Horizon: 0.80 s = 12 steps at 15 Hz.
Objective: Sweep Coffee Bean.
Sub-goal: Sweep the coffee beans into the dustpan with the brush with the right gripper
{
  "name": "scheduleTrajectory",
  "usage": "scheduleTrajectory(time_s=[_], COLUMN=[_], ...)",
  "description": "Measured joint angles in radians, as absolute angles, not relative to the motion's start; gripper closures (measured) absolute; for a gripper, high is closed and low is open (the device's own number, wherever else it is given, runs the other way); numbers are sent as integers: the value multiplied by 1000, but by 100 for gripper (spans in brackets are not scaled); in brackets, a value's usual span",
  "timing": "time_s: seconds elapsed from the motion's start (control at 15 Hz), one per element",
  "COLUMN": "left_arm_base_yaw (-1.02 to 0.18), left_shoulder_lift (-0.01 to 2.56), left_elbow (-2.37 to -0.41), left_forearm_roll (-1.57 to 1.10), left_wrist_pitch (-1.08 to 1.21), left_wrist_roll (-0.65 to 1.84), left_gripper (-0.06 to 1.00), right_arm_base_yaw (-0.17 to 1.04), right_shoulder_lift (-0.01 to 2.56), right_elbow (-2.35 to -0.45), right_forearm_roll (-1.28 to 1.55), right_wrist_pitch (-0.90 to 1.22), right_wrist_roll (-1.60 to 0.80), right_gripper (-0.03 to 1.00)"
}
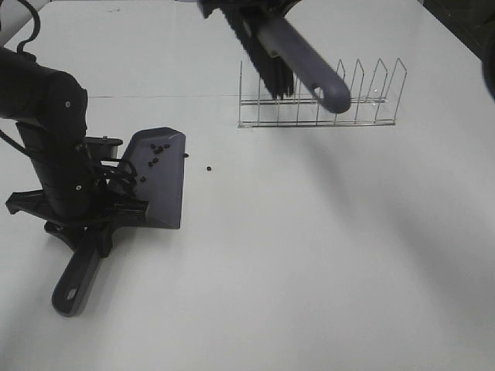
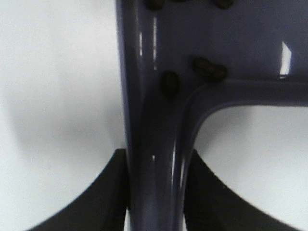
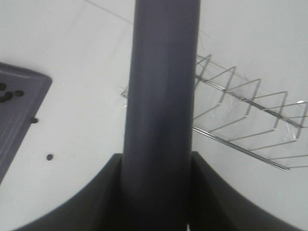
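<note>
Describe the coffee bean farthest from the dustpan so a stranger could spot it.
Find the grey dustpan on the left of the white table. Right of its lip lies one dark coffee bean. It sits alone; the others lie in the pan or at its edge.

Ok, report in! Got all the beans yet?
Left hand shut on dustpan. Right hand shut on brush, raised. Coffee beans mostly inside it; stray bean on table. Wire rack well clear.

The tiny, dark brown-black, oval coffee beans (image 1: 156, 151) lay mostly in a loose cluster on the far part of the grey-purple plastic dustpan (image 1: 166, 193), at the left of the white table (image 1: 309, 255). One bean (image 1: 186, 155) sat at the pan's right edge. Another bean (image 1: 209, 168) lay alone on the table just right of it.
</note>
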State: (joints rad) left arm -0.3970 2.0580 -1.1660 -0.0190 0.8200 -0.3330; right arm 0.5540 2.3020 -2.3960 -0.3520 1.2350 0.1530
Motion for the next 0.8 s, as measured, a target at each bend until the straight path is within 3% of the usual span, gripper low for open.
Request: scheduleTrajectory(time_s=[0.4, 0.6, 0.8], left_arm_base_yaw=[-397, -397, -397], left_shoulder_lift=[2058, 2058, 2058], left_elbow=[-1166, -1166, -1166], left_forearm_roll=[-19, -19, -15], left_wrist_pitch=[820, 820, 820], left_wrist_roll=[-333, -333, -340], left_gripper=[68, 68, 68], right_arm_base_yaw=[372, 398, 502], right_shoulder_lift=[2092, 2108, 2184], right_elbow=[-2066, -1972, -1940], right_forearm_roll=[-338, -228, -275], right_wrist_pitch=[1238, 1223, 1112], right_wrist_roll=[148, 104, 65], right_gripper=[61, 61, 61])
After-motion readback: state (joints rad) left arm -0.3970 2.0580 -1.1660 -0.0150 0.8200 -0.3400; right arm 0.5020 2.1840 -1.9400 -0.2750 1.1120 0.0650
